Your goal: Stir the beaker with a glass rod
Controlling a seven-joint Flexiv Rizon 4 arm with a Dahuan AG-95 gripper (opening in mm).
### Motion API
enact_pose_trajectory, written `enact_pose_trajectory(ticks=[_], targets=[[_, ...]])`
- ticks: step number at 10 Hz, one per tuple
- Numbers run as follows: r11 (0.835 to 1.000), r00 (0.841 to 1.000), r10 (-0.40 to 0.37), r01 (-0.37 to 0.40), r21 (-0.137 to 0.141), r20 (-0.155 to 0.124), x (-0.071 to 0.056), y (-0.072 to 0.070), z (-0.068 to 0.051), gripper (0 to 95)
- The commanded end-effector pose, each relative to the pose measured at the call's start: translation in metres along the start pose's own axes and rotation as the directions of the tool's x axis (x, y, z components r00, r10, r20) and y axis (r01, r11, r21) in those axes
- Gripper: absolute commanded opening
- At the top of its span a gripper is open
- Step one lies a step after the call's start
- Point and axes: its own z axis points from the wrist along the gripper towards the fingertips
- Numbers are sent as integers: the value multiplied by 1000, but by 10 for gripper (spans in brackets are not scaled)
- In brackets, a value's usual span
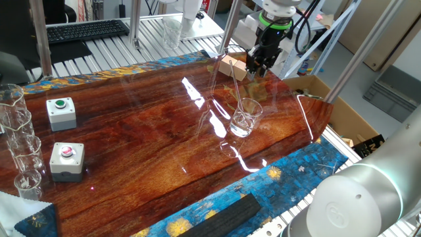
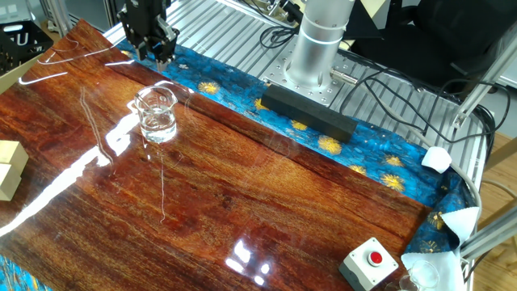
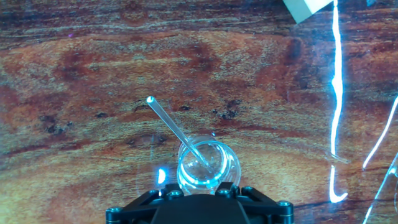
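The beaker stands upright on the glossy wooden table top, right of centre. It also shows in the other fixed view and in the hand view. The glass rod stands in it, leaning on the rim, with its upper end free. My gripper hangs above and just behind the beaker, clear of the rod, and holds nothing. Its jaws look spread. In the hand view only the black hand housing shows, at the bottom edge.
Two pale wooden blocks lie behind the beaker. Two button boxes and several tall glass vessels stand at the left. A black bar lies at the front edge. A cardboard box sits off the right end.
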Motion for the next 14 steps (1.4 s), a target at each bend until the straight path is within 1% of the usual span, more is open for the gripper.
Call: enact_pose_trajectory(ticks=[1, 2, 4, 5, 7, 9, 10, 12, 13, 14], targets=[[1000, 1000, -25, 25, -6, 1, 1, 0, 1, 380], [999, 999, -34, 34, -6, -6, 1, 0, 1, 380], [999, 999, -48, 48, -6, -5, 1, 0, 1, 380], [998, 998, -65, 64, -13, -9, -1, 1, 3, 380], [998, 998, -62, 62, -14, -8, -6, 6, 10, 380], [998, 999, -52, 52, -17, -5, -15, 15, 21, 380], [999, 999, -48, 48, -16, -5, -19, 20, 23, 380], [999, 999, -33, 32, -12, -10, -23, 29, 22, 380], [1000, 1000, -24, 24, -11, -15, -23, 33, 20, 380], [1000, 1000, -17, 16, -9, -18, -22, 36, 22, 380]])
